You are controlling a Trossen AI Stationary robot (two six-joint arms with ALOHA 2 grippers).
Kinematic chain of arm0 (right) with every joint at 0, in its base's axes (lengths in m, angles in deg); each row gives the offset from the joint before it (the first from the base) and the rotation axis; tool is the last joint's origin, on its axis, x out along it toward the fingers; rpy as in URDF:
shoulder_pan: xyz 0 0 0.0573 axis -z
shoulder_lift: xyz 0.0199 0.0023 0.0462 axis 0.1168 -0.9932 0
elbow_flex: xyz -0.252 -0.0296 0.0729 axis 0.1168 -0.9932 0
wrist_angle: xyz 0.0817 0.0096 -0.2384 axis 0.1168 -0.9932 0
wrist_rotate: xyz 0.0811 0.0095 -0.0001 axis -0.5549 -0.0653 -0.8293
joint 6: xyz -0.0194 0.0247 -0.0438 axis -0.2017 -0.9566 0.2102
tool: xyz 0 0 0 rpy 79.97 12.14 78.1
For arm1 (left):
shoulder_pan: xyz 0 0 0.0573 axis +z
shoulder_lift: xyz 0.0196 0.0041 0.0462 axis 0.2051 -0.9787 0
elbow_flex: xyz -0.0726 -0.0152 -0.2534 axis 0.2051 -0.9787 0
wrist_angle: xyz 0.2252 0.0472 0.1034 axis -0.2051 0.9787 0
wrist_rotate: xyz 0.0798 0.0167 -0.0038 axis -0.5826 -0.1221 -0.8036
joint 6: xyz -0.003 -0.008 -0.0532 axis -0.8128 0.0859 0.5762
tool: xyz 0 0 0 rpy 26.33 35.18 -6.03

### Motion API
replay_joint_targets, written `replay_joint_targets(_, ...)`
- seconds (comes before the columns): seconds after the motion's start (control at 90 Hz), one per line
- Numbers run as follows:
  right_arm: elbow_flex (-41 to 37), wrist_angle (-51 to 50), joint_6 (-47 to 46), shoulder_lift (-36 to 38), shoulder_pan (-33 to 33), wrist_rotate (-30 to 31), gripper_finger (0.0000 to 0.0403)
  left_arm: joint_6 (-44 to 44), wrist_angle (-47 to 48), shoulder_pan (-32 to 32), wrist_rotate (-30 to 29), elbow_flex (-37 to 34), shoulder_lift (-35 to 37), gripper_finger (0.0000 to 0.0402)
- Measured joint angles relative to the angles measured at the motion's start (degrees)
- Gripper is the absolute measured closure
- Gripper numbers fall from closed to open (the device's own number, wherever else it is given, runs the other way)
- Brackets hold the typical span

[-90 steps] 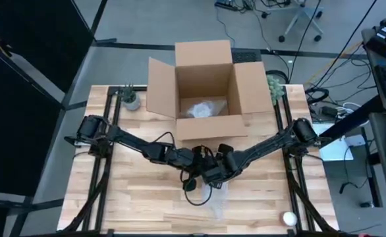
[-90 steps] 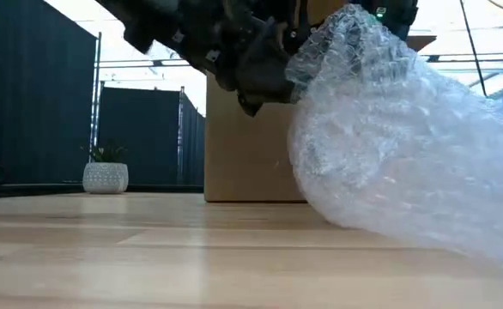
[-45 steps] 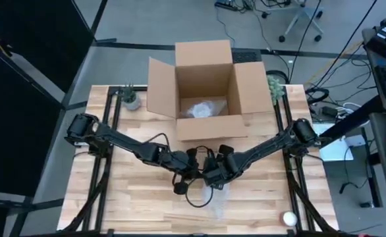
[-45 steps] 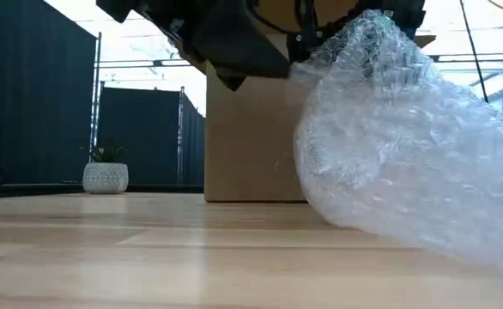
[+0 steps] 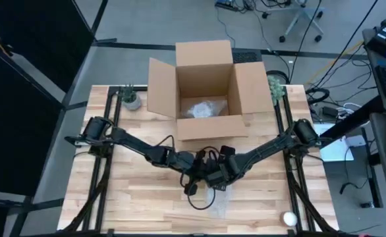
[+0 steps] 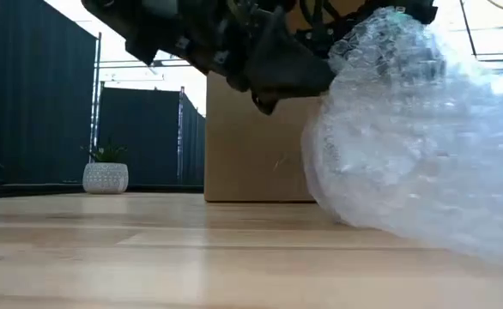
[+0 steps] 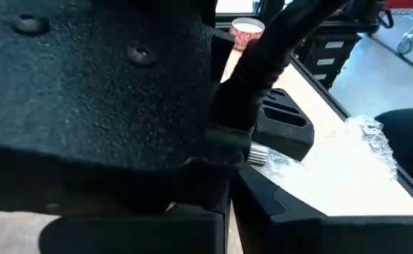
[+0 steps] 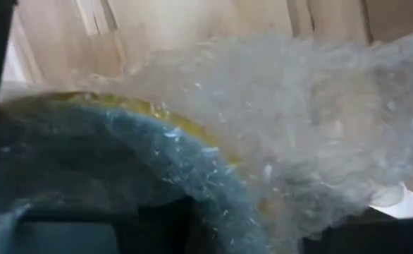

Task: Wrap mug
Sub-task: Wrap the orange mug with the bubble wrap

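High view: both tools [image 5: 209,176] meet at bubble wrap [image 5: 218,203]; no readable writing.

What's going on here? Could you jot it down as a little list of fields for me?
Setting: wooden table
Being wrapped: mug, under bubble wrap
Left gripper: at the bundle, mid-table
Right gripper: at the bundle, close against the left one
Behind: open cardboard box with more wrap inside
Also: small potted plant, candle in a red patterned jar
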Motion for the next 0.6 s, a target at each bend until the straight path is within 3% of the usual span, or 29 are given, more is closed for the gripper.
replay_joint_targets(0.6,0.3,-6.4,1.3,13.9,-2.9,-1.4,0.0243,1.3,-2.4,0.3,-1.3,-0.1,-0.5,0.0400)
